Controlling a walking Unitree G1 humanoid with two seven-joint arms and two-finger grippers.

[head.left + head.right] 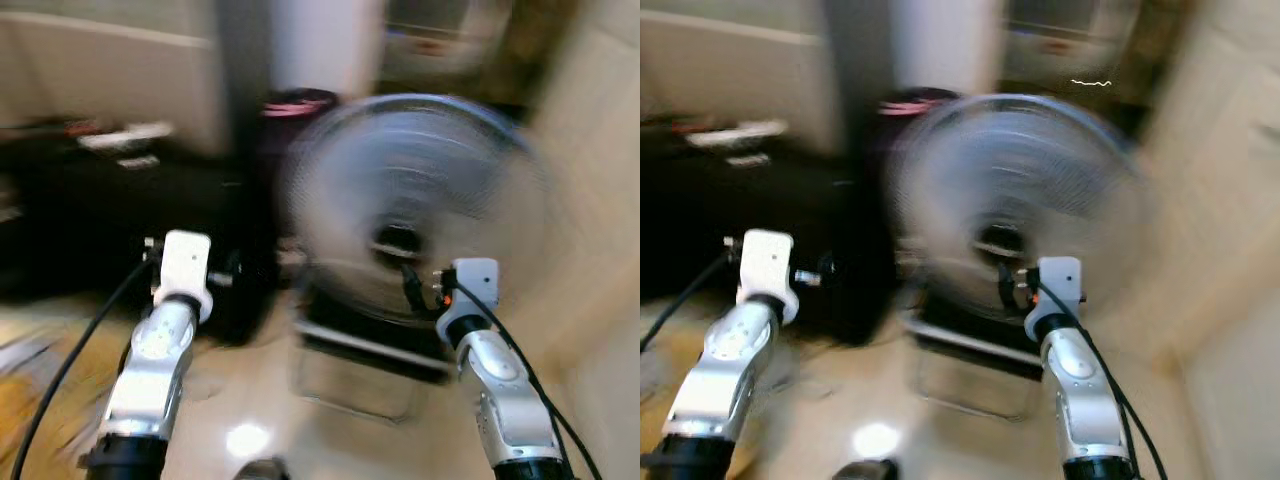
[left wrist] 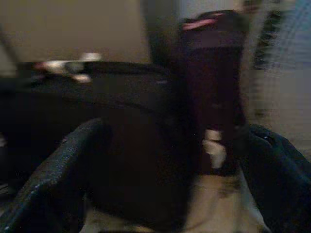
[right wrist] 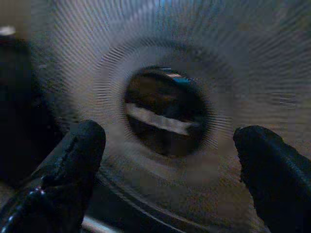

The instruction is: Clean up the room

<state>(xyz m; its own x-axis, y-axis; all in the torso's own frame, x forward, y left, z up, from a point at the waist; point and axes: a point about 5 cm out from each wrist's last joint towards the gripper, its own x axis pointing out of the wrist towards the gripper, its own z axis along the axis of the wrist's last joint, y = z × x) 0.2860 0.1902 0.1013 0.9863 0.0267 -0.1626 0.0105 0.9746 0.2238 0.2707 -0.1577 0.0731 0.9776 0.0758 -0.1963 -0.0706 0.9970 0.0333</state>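
Head views, blurred by motion: a large round floor fan [image 1: 420,215] with a pale wire grille stands on a glossy tan floor [image 1: 250,400], just ahead of the robot and right of centre. Both silver arms reach forward. The right hand [image 3: 167,155] is raised in front of the fan's lower grille, near its dark hub. The left hand [image 2: 160,194] points toward a black suitcase [image 1: 110,220] left of the fan, with a dark bin [image 1: 295,105] with a pink rim behind.

Left wrist view: two black fingers [image 2: 53,179] spread wide, holding nothing, facing the black suitcase.

Right wrist view: black fingers [image 3: 73,160] spread wide, framing the fan's hub; contact cannot be told.
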